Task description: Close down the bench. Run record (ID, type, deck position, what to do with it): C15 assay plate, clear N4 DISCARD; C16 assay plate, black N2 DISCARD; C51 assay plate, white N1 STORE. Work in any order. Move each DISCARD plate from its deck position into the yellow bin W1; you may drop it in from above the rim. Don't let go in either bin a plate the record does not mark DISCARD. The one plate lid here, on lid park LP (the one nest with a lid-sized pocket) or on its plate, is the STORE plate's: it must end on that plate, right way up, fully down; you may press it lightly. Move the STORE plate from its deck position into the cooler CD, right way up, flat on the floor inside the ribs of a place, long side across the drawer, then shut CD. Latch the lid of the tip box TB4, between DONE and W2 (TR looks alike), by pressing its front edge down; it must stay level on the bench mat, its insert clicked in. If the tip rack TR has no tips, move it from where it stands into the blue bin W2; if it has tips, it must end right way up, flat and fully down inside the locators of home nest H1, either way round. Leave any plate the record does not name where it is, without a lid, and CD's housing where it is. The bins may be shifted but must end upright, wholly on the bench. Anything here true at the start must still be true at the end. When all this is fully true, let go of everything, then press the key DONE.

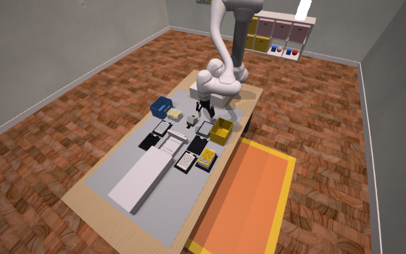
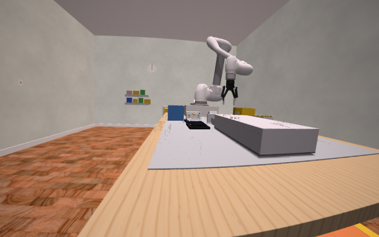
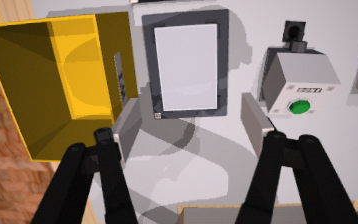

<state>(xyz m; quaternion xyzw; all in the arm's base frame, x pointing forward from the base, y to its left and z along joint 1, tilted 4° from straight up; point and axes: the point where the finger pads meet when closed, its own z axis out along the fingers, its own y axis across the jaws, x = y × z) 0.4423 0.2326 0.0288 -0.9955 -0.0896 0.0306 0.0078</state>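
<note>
My gripper (image 1: pixel 205 110) (image 2: pixel 229 96) (image 3: pixel 190 108) is open and empty. It hangs above the bench mat (image 1: pixel 113 164) between the yellow bin (image 1: pixel 221 130) (image 3: pixel 56 85) and the DONE key box (image 1: pixel 192 119) (image 3: pixel 301 82). Just ahead of the fingers in the wrist view, a dark nest (image 3: pixel 151 65) holds a smooth pale rectangle (image 1: pixel 204 128) (image 3: pixel 187 65); it looks like the lid. A black plate (image 1: pixel 197 145) and a white plate (image 1: pixel 185 160) lie further along. A pale plate (image 1: pixel 162 127) sits across the drawer. A yellow tip rack (image 1: pixel 207 156) stands by the white plate. The tip box (image 1: pixel 174 114) sits by the blue bin (image 1: pixel 161 107) (image 2: pixel 175 112).
The long grey cooler (image 1: pixel 141 179) (image 2: pixel 266 132) lies along the bench with its drawer (image 1: pixel 175 143) pulled out. A dark nest (image 1: pixel 148 140) lies left of it. The arm's white base block (image 1: pixel 195 91) stands at the far end. An orange floor zone (image 1: pixel 245 195) lies beside the bench.
</note>
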